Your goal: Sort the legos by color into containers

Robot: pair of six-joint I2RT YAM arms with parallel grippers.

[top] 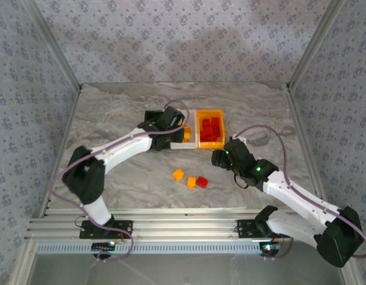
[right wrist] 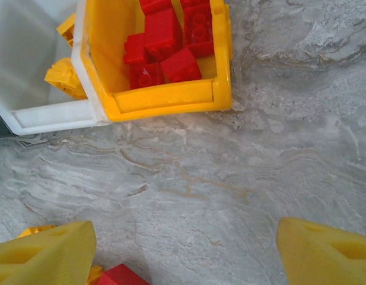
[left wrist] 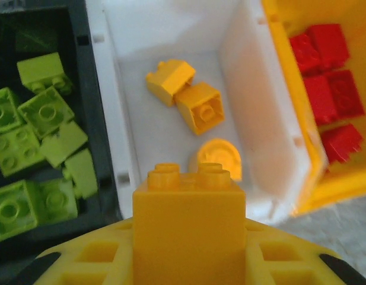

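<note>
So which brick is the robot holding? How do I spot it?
Find the row of three bins mid-table, then the white bin in the middle. Right above it, the left arm's jaws pinch an orange brick. It alone is held up; the other orange bricks lie in the bin or on the table.

Field note: you're working in a robot lab cell, not a home. Marble-pattern table (top: 141,199). Patterned panels (top: 171,41) behind and beside it, aluminium posts (top: 55,44) at its far corners. Slotted aluminium rail (top: 183,228) on its near edge, with left arm (top: 120,148) and right arm (top: 289,193) bolted on.
</note>
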